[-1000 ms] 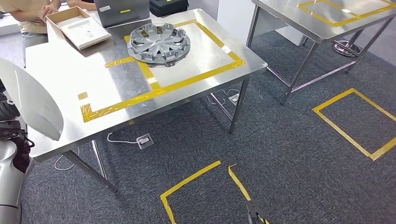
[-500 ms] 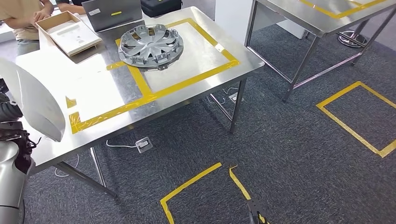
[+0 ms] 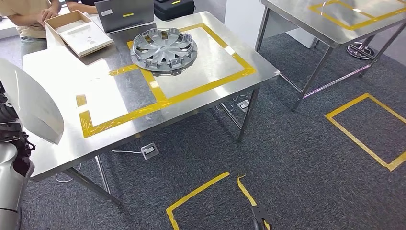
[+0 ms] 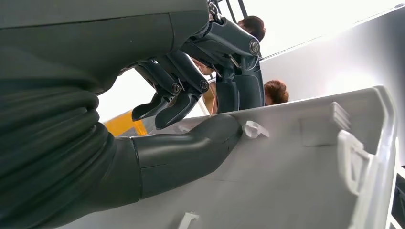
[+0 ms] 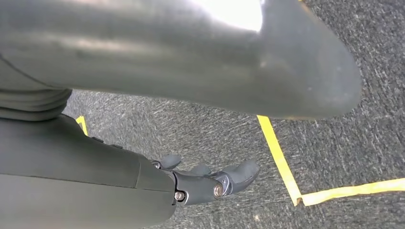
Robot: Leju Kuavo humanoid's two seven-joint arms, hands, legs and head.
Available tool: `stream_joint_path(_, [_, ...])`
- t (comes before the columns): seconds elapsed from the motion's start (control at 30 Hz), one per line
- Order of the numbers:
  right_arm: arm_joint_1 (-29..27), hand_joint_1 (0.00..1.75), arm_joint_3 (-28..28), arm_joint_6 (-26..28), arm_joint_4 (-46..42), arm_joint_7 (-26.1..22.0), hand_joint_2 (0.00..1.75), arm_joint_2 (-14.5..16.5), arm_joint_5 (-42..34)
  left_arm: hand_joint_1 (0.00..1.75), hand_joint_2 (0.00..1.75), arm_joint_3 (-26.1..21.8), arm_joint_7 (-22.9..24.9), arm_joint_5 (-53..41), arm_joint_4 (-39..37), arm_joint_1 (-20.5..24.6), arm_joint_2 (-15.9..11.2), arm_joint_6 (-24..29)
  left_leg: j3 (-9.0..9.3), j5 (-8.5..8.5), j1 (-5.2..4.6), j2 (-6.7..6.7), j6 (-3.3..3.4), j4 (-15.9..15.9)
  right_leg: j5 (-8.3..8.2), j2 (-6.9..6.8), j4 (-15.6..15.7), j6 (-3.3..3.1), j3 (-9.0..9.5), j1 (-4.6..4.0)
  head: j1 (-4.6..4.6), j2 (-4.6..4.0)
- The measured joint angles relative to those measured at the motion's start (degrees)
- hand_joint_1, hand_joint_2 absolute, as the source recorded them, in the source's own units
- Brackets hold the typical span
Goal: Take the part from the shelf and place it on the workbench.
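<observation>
In the head view, a curved white moulded plastic panel (image 3: 33,108) sits at the near left, cut off by the frame edge, over the near-left corner of the steel surface (image 3: 230,48) taped in yellow. A grey ribbed wheel cover (image 3: 164,47) lies far on that surface. People at the far left are cropped.

In the left wrist view, the left hand (image 4: 191,114) holds the panel's (image 4: 296,176) edge, thumb on its inner face.

In the right wrist view, the right hand (image 5: 205,179) hangs over grey carpet (image 5: 334,157), fingers loosely curled, holding nothing.
</observation>
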State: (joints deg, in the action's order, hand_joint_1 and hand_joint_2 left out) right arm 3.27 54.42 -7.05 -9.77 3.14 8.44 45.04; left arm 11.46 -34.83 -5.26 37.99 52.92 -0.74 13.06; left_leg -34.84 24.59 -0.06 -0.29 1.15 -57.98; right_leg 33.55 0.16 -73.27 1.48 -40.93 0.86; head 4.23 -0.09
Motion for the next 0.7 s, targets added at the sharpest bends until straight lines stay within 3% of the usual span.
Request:
stream_joint_path(0.03, [0.0,0.00,0.0,0.0,0.0,0.0,0.00,0.0,0.0,1.75,1.75,0.0,-0.2,0.1,-0.3,0.0,0.1,0.0,0.08,0.28,0.02,-0.01,-0.03,-0.2,-0.26,0.00,-1.6,0.07,-1.42,0.04,0.02,0.00])
stream_joint_path(0.07, [-0.1,0.00,0.0,0.0,0.0,0.0,0.00,0.0,0.0,1.75,1.75,0.0,-0.4,0.2,-0.7,-0.1,0.1,0.0,0.20,0.60,0.06,-0.03,-0.14,-0.5,-1.67,-0.01,-0.9,0.11,-1.73,0.09,0.02,0.00])
stream_joint_path(0.13, [-0.1,0.00,0.0,0.0,0.0,-0.1,0.00,-0.1,0.0,1.75,1.75,0.0,-0.8,0.5,-1.2,0.0,0.1,0.0,0.51,1.41,0.20,-0.02,-0.58,-1.2,-6.16,-0.06,6.1,0.19,0.82,0.26,0.02,0.00])
stream_joint_path(0.2, [0.0,0.00,0.0,0.0,0.0,0.0,0.00,-0.1,0.0,1.75,1.75,0.0,-1.1,0.7,-1.6,0.2,0.1,0.0,0.59,2.15,0.12,-0.07,-1.26,-1.7,-8.40,0.02,12.0,-0.12,3.51,0.17,0.03,0.00])
stream_joint_path(0.37, [0.0,0.00,0.0,0.2,0.0,0.1,0.00,-0.1,-0.3,1.75,1.75,0.2,-1.2,0.7,-2.3,0.5,0.4,-0.1,0.66,3.10,0.10,-0.05,-2.92,-2.4,-8.01,0.20,13.2,-2.01,4.61,0.07,-0.19,0.00])
stream_joint_path(0.43, [0.0,0.00,0.0,0.2,0.0,0.1,0.00,-0.1,-0.4,1.75,1.75,0.2,-1.0,0.6,-2.5,1.0,0.6,-0.1,-1.80,5.55,0.19,0.06,-3.44,-7.5,-7.81,0.19,13.4,-2.59,5.15,0.19,-0.46,0.00])
stream_joint_path(0.5, [0.0,0.00,0.0,0.2,0.0,0.1,0.00,-0.1,-0.5,1.75,1.75,0.3,-0.8,0.5,-2.9,1.1,0.8,-0.1,-6.13,8.40,0.22,0.06,-3.66,-15.3,-7.46,0.20,13.4,-2.89,5.52,0.16,-0.56,0.00])
stream_joint_path(0.53, [0.0,0.00,0.0,0.2,0.0,0.1,0.00,-0.1,-0.5,1.75,1.75,0.4,-0.8,0.5,-3.1,1.0,0.8,-0.1,-7.74,8.62,0.22,0.05,-3.61,-17.7,-7.26,0.26,13.4,-2.94,5.74,0.14,-0.58,0.00])
stream_joint_path(0.57, [0.0,0.00,0.0,0.2,0.0,0.1,0.00,-0.1,-0.6,1.75,1.75,0.5,-0.7,0.5,-3.2,1.0,0.8,-0.1,-8.32,7.65,0.21,0.05,-3.47,-18.0,-7.05,0.34,13.4,-2.93,6.02,0.12,-0.60,0.00])
stream_joint_path(0.6, [-0.1,0.00,0.0,0.2,0.0,0.1,0.00,-0.1,-0.6,1.75,1.75,0.5,-0.7,0.5,-3.4,1.0,0.8,-0.1,-7.71,5.61,0.19,0.05,-3.21,-15.8,-6.83,0.43,13.4,-2.87,6.38,0.08,-0.59,0.00])
stream_joint_path(0.67, [0.0,0.00,0.0,0.2,0.0,0.1,0.00,0.0,-0.6,1.75,1.75,0.6,-0.7,0.5,-3.4,1.3,0.8,-0.1,-4.34,1.07,-0.07,0.04,-2.34,-7.8,-6.31,0.54,13.4,-2.63,7.11,-0.07,-0.58,0.00])
stream_joint_path(0.7, [0.0,0.00,0.0,0.2,0.0,0.1,0.00,0.0,-0.6,1.75,1.75,0.7,-0.7,0.5,-3.5,1.4,0.8,-0.1,-2.73,-0.10,-0.25,0.05,-1.94,-4.3,-6.07,0.57,13.4,-2.41,7.29,-0.14,-0.57,0.00])
